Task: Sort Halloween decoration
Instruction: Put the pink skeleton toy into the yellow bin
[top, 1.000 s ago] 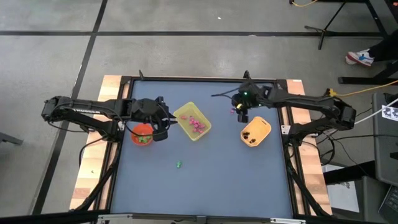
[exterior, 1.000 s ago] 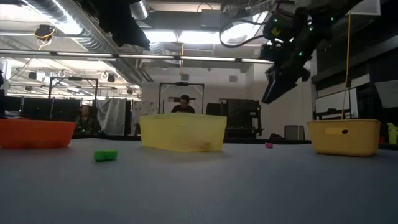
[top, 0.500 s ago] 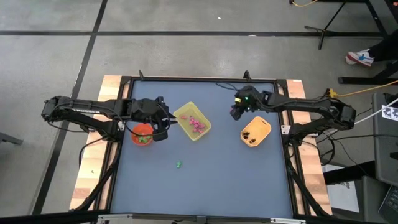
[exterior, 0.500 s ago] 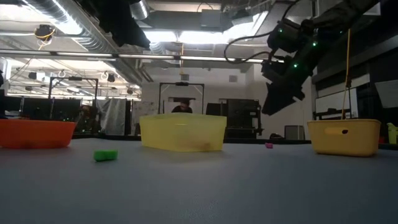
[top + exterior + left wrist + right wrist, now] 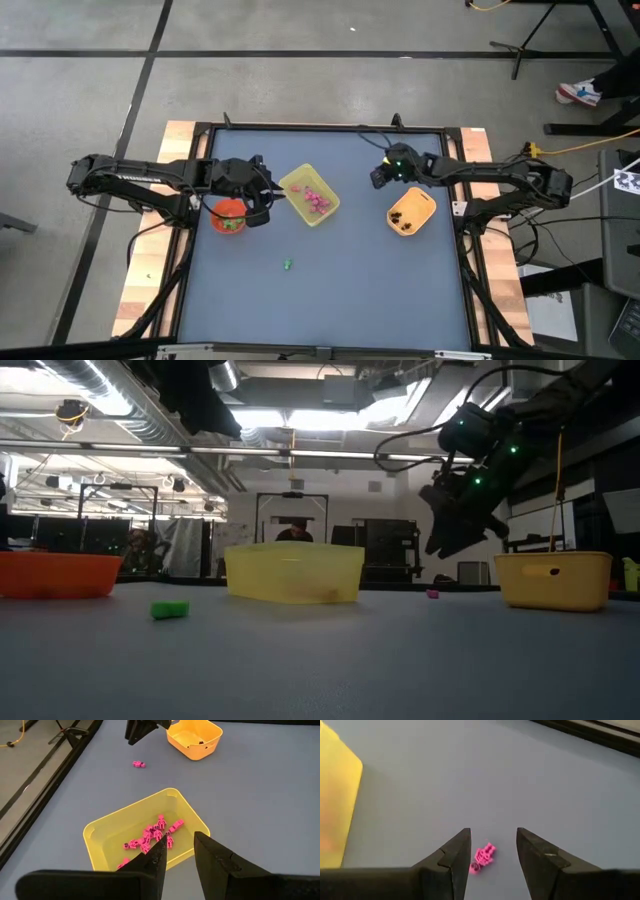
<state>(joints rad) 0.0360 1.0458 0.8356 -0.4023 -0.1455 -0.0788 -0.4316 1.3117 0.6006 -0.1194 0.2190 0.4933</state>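
A single pink trinket (image 5: 483, 858) is seen lying on the blue surface (image 5: 330, 290), between the yellow tray (image 5: 309, 195) and the yellow-orange bowl (image 5: 411, 212) and toward the far edge; in the left wrist view it is found apart from both containers (image 5: 138, 764). It is framed between the two dark fingers (image 5: 454, 851) of the right gripper (image 5: 379, 178), whose jaws are held open with nothing between them, above the trinket and not touching it. In the low view this gripper (image 5: 447, 540) is shown raised off the surface, tilted, just beside the yellow-orange bowl (image 5: 552, 578).

More pink trinkets (image 5: 152, 834) are gathered inside the yellow tray (image 5: 100, 832), seen from above as a pink cluster (image 5: 316, 198). A few dark pieces (image 5: 401, 216) are held in the yellow-orange bowl. A green trinket (image 5: 287, 264) is left alone on the surface, nearer the front edge, well apart from every container; it is also seen in the low view (image 5: 169, 609).

The left gripper (image 5: 262, 203) is placed between the orange round bowl (image 5: 229, 214) and the yellow tray, close to both. Its jaws are set narrowly apart, and nothing is seen held between its fingers (image 5: 216, 857). Green pieces are visible in the orange round bowl, though they cannot be made out well.
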